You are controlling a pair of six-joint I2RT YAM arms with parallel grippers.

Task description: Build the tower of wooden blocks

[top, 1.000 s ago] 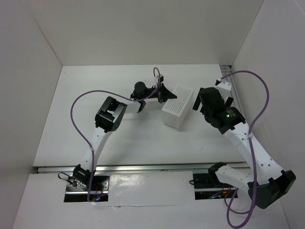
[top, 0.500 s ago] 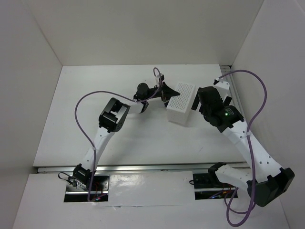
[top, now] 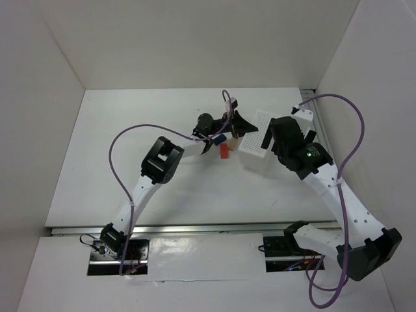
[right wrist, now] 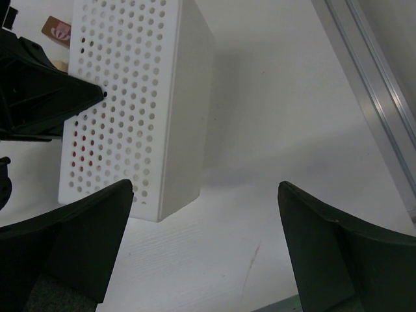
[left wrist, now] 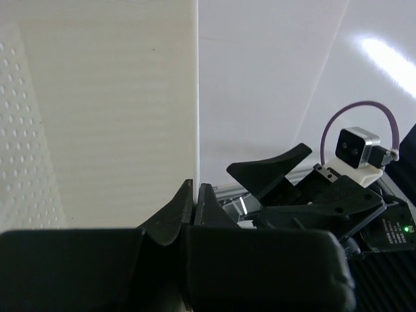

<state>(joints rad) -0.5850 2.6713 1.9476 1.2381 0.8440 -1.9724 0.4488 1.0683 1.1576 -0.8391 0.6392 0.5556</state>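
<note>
**Two grippers at the upturned tub, blocks loose beside it**

1. Left gripper [left wrist: 195,195]: the jaws are narrow and pinched onto a thin wall edge of the tub [left wrist: 97,97]. The left wrist view shows both fingers pressed against that edge.
2. Right gripper [right wrist: 205,195]: the jaws are spread wide and hold nothing. The two fingers stand well apart in the right wrist view, with bare table [right wrist: 260,130] between them.
3. The tub [top: 255,130] is upside down, held up by the left gripper. Its perforated face is turned upward and sits just ahead of the right gripper's fingers. The left gripper [top: 242,125] is on the tub's opposite side.
4. Blocks: an orange-red block [top: 225,151] and a blue block [top: 220,138] lie on the table just beside the left gripper, on its wrist side and outside the tub. From the right wrist view, a brown block [right wrist: 57,29] shows beyond the left gripper's finger, past the tub's far corner. Red shows faintly through the tub's lower holes.
</note>
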